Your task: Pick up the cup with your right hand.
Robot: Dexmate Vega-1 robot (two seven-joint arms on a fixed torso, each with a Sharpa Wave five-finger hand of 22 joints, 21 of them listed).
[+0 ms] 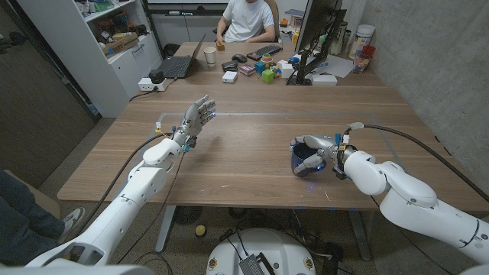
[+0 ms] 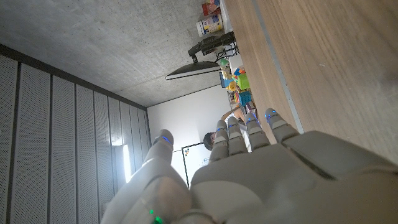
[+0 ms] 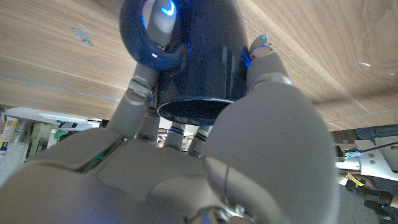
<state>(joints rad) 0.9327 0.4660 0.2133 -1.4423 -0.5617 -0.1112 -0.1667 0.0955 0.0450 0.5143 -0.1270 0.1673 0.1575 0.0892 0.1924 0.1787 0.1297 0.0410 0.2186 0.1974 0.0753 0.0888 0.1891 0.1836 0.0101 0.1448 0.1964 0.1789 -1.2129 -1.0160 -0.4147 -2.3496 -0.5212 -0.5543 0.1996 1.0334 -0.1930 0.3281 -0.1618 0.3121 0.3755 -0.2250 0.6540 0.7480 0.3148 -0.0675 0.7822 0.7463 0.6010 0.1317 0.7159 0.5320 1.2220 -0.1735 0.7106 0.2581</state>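
right hand [image 1: 325, 158] has its fingers wrapped around the dark blue cup [image 1: 306, 156] on the table [image 1: 252, 145], well to the right of the raised, spread, empty left hand [image 1: 195, 120], so next comes a steady lift.

cup [image 1: 306, 159] on the table [image 1: 252, 145], right of centre, near the front edge | right hand [image 1: 325, 158] wrapped around the cup | left hand [image 1: 195, 120] above the table's left part, well apart from the cup | person [image 1: 246, 19] behind the table's far end, with laptop [image 1: 177, 64] and monitor [image 1: 317, 30] there
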